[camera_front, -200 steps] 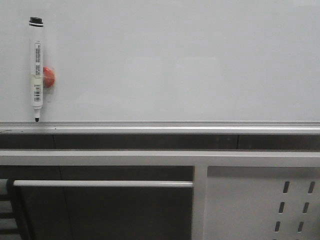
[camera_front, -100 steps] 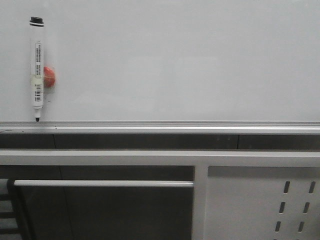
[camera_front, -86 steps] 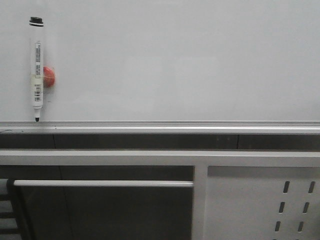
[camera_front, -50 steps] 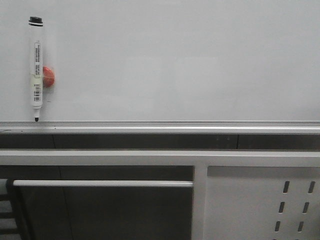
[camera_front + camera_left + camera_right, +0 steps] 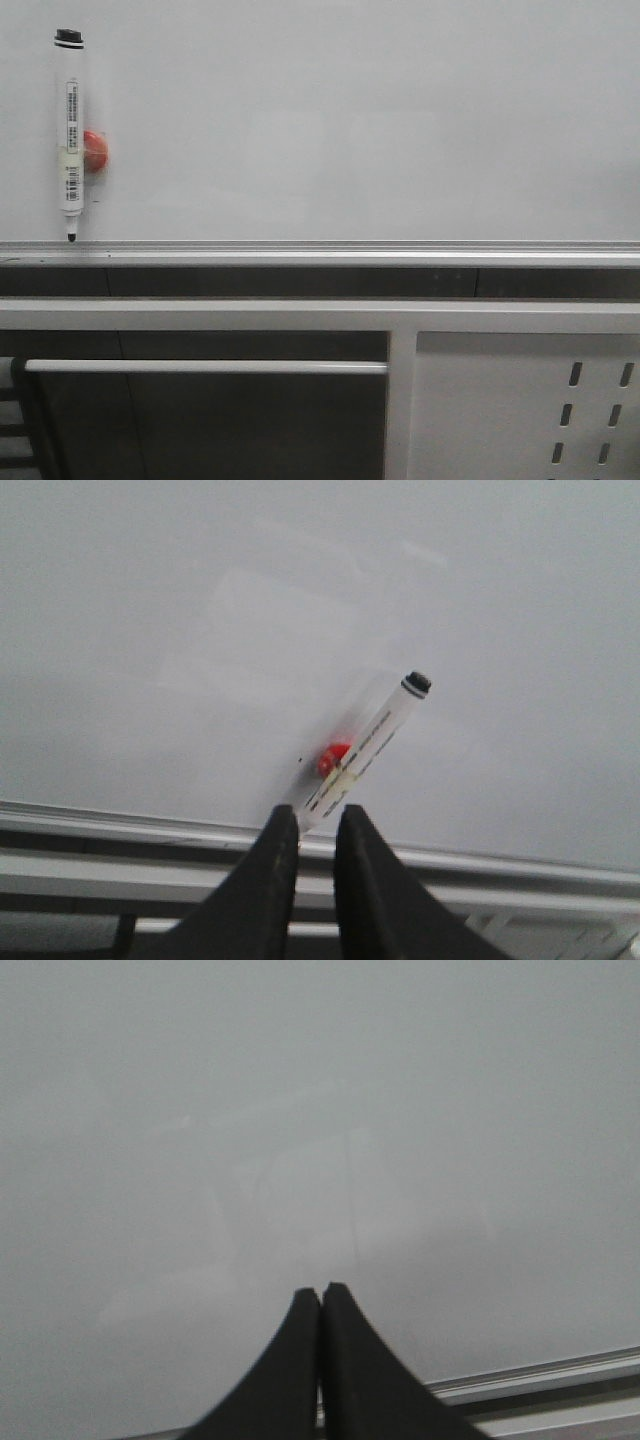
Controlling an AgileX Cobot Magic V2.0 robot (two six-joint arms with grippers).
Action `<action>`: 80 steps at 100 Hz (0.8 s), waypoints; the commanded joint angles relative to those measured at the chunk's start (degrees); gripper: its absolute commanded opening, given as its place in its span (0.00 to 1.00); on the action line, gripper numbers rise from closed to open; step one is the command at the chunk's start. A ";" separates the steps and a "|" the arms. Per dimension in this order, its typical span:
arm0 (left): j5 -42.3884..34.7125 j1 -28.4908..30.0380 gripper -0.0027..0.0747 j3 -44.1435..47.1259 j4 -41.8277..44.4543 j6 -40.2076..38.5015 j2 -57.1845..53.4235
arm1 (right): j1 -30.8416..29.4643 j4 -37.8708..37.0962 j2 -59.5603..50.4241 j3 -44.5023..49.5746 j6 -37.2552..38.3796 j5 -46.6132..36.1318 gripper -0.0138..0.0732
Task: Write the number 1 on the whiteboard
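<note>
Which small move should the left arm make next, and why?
Probably ease the left gripper forward toward the marker. The whiteboard has no stroke yet, the marker hangs by the red magnet, and the slightly parted fingers sit still well away from the marker, holding nothing.

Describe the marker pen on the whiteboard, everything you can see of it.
The marker pen has a white barrel with a barcode label, a pale band at mid-length, a black end cap on top and a small dark tip pointing down. It hangs upright against the whiteboard at far left, tip just above the silver rail. A red round piece sits against its right side.
</note>
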 commanded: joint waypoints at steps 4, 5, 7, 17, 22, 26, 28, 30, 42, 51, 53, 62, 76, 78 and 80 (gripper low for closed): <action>0.10 -0.33 0.45 -6.94 2.69 5.42 8.72 | 2.73 -0.71 4.05 -5.32 -4.94 1.04 0.24; 0.10 -0.33 0.46 -7.21 2.69 5.71 9.19 | 3.08 -0.71 4.34 -5.59 -5.05 1.26 0.25; 0.24 -0.33 0.49 -7.98 2.57 6.41 10.55 | 3.61 -0.71 4.79 -5.95 -5.04 1.73 0.29; 0.83 -0.33 0.50 -11.19 2.44 8.31 16.01 | 6.01 -0.71 6.60 -6.38 -5.04 3.48 0.47; 0.83 -0.69 0.49 -12.32 2.44 10.15 18.45 | 7.04 -0.60 7.45 -6.38 -5.04 4.23 0.53; 0.41 -1.33 0.48 -12.94 2.44 11.17 19.72 | 7.85 -0.60 8.06 -6.38 -5.04 4.68 0.55; 0.15 -1.80 0.47 -13.08 2.44 11.39 20.39 | 8.20 -0.60 8.29 -6.38 -5.04 4.79 0.55; -0.20 -2.15 0.47 -13.24 2.35 11.53 21.03 | 8.44 -0.60 8.34 -6.38 -5.04 4.79 0.55; -2.72 -6.60 0.46 -13.33 2.35 13.35 23.92 | 9.19 -0.60 8.73 -6.38 -5.04 3.46 0.55; -5.95 -10.36 0.45 -13.33 2.47 15.88 26.21 | 9.19 -0.60 8.73 -6.38 -5.16 2.25 0.55; -7.07 -11.31 0.45 -13.33 2.66 16.15 26.74 | 9.19 -0.60 8.73 -6.38 -5.16 2.00 0.55; -14.04 -15.07 0.45 -13.33 2.80 17.07 29.10 | 9.19 -0.78 8.73 -6.38 -5.16 1.23 0.55; -23.64 -19.46 0.45 -13.33 4.05 17.07 32.91 | 9.19 -0.78 8.73 -6.38 -5.16 1.20 0.55; -24.07 -19.87 0.45 -13.33 4.40 17.07 33.68 | 9.19 -0.78 8.73 -6.38 -5.16 1.20 0.55; -24.50 -20.18 0.45 -13.33 4.62 17.07 34.21 | 9.19 -0.78 8.73 -6.38 -5.16 1.20 0.55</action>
